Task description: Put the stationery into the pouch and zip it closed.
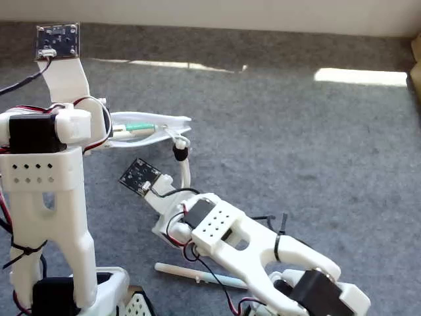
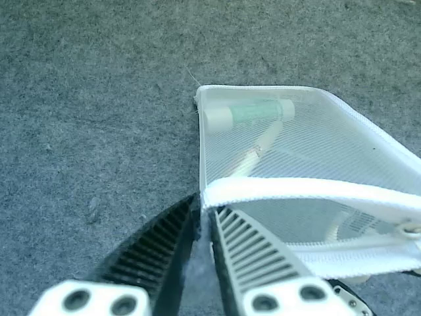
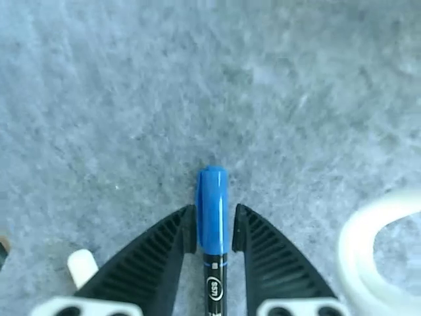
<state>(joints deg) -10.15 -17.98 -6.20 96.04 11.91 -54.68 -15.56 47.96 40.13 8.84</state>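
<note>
**Pouch.** The white mesh pouch point(image 2: 316, 145) lies out sideways over the grey mat point(image 1: 316, 171), just beside the left arm. Whether it rests on the mat or is held slightly off it cannot be determined. Its zip edges appear parted. Two items show through the mesh: a green-and-white tube point(image 2: 250, 112) against the far seam, and a pale stick point(image 2: 253, 155) set at a slant below it.

**Left gripper.** The left gripper point(image 2: 202, 214) is clamped narrow on one corner of the pouch – the white edge band sits between the ribbed pads.

**Marker.** A blue marker point(image 3: 212, 191) is outside the pouch, cap pointing away from the wrist and black barrel running back between the jaws. The right gripper point(image 3: 212, 227) is part open around it, not yet gripping it. The marker lies on the mat.

**Surroundings.** In the high view the right arm's wrist sits near the pouch's free end. A white pen point(image 1: 197, 275) lies flat on the mat beside that arm – well apart from the pouch.
</note>
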